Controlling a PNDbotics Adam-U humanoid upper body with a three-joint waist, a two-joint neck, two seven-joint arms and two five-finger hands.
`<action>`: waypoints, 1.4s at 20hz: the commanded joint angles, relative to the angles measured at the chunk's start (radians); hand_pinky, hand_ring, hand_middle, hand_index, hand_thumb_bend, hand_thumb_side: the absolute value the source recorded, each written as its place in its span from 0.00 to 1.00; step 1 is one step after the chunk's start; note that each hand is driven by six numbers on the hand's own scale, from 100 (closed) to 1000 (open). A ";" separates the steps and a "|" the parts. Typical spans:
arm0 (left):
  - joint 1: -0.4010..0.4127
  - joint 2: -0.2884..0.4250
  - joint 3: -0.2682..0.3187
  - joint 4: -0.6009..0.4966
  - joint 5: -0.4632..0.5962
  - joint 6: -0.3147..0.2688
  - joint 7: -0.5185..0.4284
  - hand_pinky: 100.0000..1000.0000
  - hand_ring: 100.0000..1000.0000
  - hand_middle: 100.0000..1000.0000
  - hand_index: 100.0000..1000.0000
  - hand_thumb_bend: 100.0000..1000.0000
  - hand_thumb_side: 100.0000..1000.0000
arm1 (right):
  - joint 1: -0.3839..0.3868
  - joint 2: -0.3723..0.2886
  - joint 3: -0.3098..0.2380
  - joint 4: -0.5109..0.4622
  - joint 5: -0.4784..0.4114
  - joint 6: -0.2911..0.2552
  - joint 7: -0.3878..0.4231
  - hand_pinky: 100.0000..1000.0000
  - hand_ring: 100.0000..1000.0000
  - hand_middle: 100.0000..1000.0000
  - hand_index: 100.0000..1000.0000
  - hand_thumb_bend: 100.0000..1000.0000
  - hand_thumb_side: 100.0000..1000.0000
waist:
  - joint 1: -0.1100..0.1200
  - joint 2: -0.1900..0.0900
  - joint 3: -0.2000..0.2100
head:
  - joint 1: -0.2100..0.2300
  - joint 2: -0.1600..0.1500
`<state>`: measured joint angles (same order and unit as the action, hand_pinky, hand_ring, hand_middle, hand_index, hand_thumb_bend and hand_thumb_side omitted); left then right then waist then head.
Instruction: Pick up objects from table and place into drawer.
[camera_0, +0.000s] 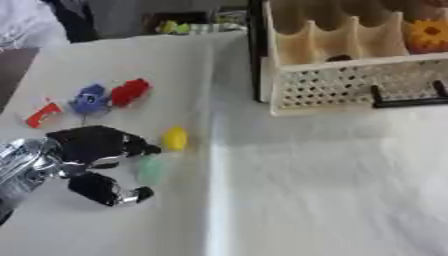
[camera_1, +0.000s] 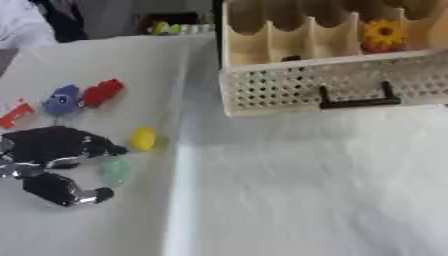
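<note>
The left robot hand (camera_0: 92, 150) spreads around a pale green piece (camera_0: 150, 169), not yet gripping; yellow (camera_0: 175, 138), red (camera_0: 129, 92) and blue (camera_0: 88, 98) bits wait on the worktop (camera_0: 315, 190) (the drawer (camera_0: 350, 87) holds an orange gear (camera_0: 429, 34)).

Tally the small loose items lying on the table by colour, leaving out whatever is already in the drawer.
Red: 2, red piece and smaller red piece
Blue: 1, blue piece
Yellow: 1, yellow piece
Pale green: 1, green piece, between the left hand's fingers and thumb
Total: 5
</note>
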<state>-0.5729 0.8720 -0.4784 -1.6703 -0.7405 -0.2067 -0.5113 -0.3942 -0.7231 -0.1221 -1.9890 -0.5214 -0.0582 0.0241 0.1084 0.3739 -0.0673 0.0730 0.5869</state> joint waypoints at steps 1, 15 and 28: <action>-0.016 0.033 0.010 0.002 -0.020 0.004 0.002 0.55 0.74 0.76 1.00 0.29 1.00 | -0.003 -0.011 -0.010 -0.011 -0.010 0.004 0.001 0.53 0.45 0.19 0.62 0.29 0.92 | -0.005 -0.017 0.002 | 0.003 -0.008; -0.038 0.007 0.002 0.047 -0.051 0.021 0.081 0.49 0.67 0.66 0.94 0.22 1.00 | 0.007 0.006 -0.015 -0.011 -0.005 0.020 0.003 0.53 0.45 0.20 0.62 0.28 0.92 | -0.005 -0.012 0.000 | 0.008 -0.016; -0.045 -0.010 -0.015 0.063 -0.075 -0.004 0.055 0.50 0.68 0.67 0.95 0.29 1.00 | 0.009 0.012 -0.021 -0.011 -0.011 0.025 -0.005 0.53 0.45 0.20 0.62 0.27 0.91 | -0.001 -0.012 -0.005 | 0.010 -0.014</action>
<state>-0.6076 0.8459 -0.4968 -1.6063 -0.8078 -0.2075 -0.4521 -0.3858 -0.6991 -0.1347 -1.9899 -0.5221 -0.0373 0.0210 0.1094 0.3767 -0.0722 0.0783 0.5791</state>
